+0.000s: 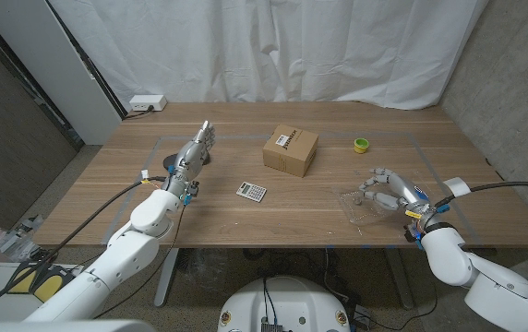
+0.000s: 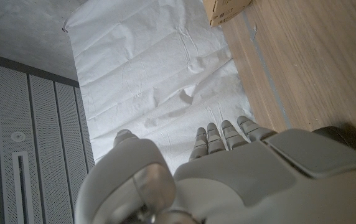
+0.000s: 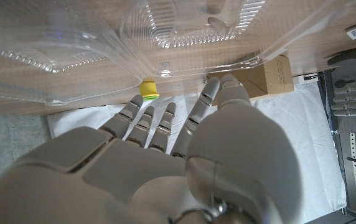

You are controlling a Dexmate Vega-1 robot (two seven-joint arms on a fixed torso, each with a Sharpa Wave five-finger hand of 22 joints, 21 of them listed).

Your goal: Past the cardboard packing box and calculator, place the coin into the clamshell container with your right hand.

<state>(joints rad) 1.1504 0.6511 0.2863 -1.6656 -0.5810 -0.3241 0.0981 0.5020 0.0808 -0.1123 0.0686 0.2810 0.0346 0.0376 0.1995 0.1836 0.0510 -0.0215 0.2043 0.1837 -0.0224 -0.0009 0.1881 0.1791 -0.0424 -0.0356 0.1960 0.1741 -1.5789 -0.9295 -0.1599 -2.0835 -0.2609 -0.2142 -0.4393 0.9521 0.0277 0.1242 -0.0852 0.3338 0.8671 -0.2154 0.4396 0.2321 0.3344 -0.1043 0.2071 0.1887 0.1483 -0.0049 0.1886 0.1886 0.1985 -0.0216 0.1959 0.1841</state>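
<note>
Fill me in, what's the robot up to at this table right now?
The right hand is at the clear clamshell container on the table's right side, fingers spread over it. The right wrist view shows a small round thing, likely the coin, lying in the container. I can't tell whether the fingers touch the plastic. The left hand waits on the far left, holding nothing. The cardboard box and calculator sit mid-table, and a yellow-green cap lies beyond the container.

Right hand (image 3: 165, 155) spread over clamshell container (image 3: 184, 31); coin (image 3: 216, 20) perhaps inside.
</note>
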